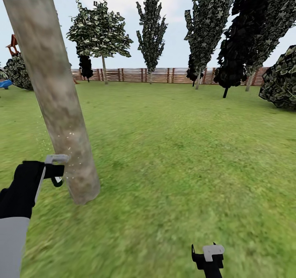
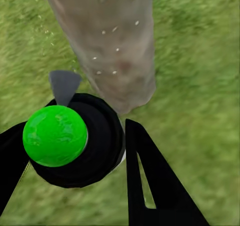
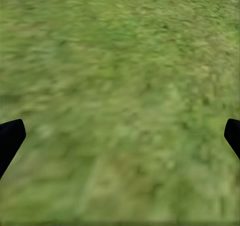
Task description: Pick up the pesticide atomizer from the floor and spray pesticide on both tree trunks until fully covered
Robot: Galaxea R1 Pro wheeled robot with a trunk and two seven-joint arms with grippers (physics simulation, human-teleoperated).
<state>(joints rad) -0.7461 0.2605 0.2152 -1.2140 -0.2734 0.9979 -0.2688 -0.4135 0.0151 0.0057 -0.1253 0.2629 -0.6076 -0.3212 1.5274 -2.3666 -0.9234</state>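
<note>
A thick mottled grey-brown tree trunk (image 1: 53, 97) leans across the left of the head view, its flared base on the grass. My left gripper (image 1: 54, 172) is shut on the pesticide atomizer (image 2: 55, 136), a black body with a bright green round cap. Its grey nozzle (image 1: 57, 158) points at the trunk (image 2: 115, 40) from very close. Tiny white pesticide specks (image 1: 68, 144) float against the bark (image 2: 107, 50). A second tree with a bare trunk and round leafy crown (image 1: 100, 31) stands far back by the fence. My right gripper (image 1: 207, 256) hangs open over the grass (image 3: 120, 141), empty.
A reddish-brown slat fence (image 1: 164, 75) closes the lawn at the back. Dark narrow cypress-like trees (image 1: 152, 27) line it, and a dark shrub (image 1: 283, 80) sits at the right. A red and blue play structure (image 1: 11, 47) shows far left. Open grass lies ahead and right.
</note>
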